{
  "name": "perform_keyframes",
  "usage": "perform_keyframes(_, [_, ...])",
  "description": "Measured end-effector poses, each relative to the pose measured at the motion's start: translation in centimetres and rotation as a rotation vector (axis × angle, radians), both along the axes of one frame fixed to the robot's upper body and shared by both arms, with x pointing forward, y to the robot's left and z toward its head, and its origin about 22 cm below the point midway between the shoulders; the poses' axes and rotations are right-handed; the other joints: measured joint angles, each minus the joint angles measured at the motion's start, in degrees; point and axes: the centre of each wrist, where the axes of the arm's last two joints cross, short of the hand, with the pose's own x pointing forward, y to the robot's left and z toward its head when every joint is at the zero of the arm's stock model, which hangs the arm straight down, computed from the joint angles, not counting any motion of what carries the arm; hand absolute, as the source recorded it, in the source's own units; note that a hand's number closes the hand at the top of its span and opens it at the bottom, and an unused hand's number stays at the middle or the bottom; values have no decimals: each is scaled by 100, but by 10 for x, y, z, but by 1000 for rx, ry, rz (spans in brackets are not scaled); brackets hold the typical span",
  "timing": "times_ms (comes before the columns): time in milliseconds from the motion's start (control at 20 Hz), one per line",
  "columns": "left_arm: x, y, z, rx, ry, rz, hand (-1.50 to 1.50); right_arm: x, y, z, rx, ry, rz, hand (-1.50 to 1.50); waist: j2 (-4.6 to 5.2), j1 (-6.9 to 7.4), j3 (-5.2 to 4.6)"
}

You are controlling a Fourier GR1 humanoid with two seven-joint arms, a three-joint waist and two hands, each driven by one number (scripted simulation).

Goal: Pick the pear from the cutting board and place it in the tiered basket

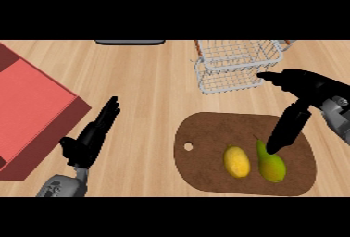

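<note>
Well, my right hand (304, 90) is open and holding nothing, fingertips over the neck of the pear (272, 167) on the cutting board (205, 152) at lower right; light, firm, smooth-skinned, I'd judge, so I'd grip its wider belly.

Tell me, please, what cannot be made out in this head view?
Pear: its top lies under fingers of the right hand; contact unclear.
Tiered basket: far side cut off by the view's top edge.
Dark object at the top edge: only a sliver shows.
Red block: cut off by the left edge.
</note>
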Motion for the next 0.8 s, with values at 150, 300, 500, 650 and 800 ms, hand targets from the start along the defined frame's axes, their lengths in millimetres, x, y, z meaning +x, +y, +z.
perform_keyframes(150, [5, -2, -1, 2, -2, 1, 0, 0, 5, -8, -58, -10, -14, -150, 9, -8, -1])
perform_keyframes(300, [7, -3, 0, 4, -3, 3, 0, -1, 2, -25, -112, 21, -31, -150, 12, -6, 1])
perform_keyframes(500, [4, 0, 0, -1, -7, 1, 0, -4, -1, -45, -131, 74, -51, -150, 9, -2, 3])
perform_keyframes(650, [3, -1, 1, -1, -6, 2, 0, -7, -5, -60, -131, 100, -66, -150, 10, -8, 6])
perform_keyframes(800, [0, 2, -3, 0, 0, -2, 0, -12, -8, -71, -124, 101, -74, -150, 13, -13, 8])
